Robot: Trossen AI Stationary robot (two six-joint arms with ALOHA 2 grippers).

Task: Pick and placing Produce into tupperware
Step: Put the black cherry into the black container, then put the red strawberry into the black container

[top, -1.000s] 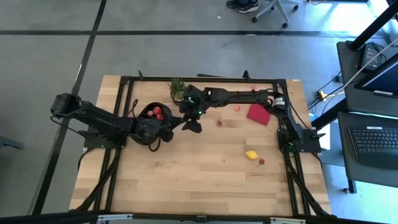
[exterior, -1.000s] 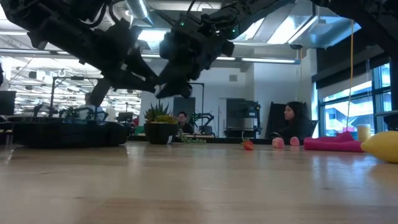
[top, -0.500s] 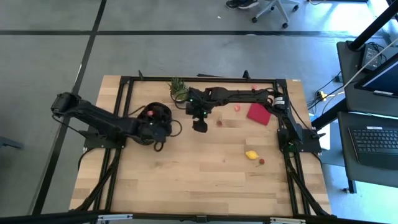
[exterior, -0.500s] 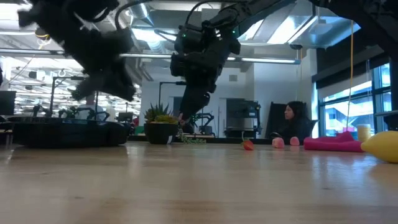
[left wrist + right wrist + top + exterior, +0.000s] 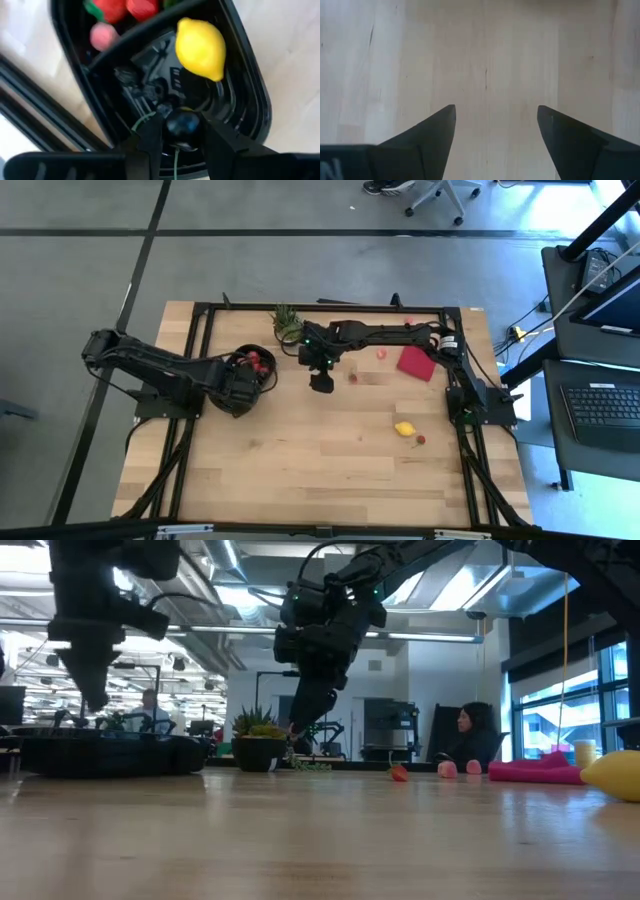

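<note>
The black tupperware (image 5: 252, 90) sits at the table's left and holds a yellow lemon (image 5: 200, 47), red strawberries (image 5: 125, 7) and a pink berry (image 5: 102, 36). My left gripper (image 5: 240, 387) hangs over it, pointing down, shut on a dark round berry (image 5: 182, 127). My right gripper (image 5: 320, 383) stands open above bare wood near the table's middle, with nothing between its fingers (image 5: 435, 132). More produce lies to the right: a lemon (image 5: 404, 429), a small red berry (image 5: 421, 440), a strawberry (image 5: 381, 353) and a pinkish piece (image 5: 352, 377). My left gripper pinches the dark berry by its two sides (image 5: 169, 131) between its two fingers. The fingers come from above, pointing steeply down. The berry is lifted clear over the inside of the tupperware, and a thin green stalk (image 5: 176, 161) trails from it.
A small potted plant (image 5: 287, 323) stands at the far edge, between the tupperware and my right arm. A flat red square (image 5: 415, 363) lies at the far right. A black frame (image 5: 330, 307) runs round the table. Bare wood fills the near half.
One second ago the two grippers met just right of the tupperware. My left gripper has since drawn back toward the table's left, over the tupperware, rolling and tipping until it points down. My right gripper tipped further downward in the first half second, then kept still.
</note>
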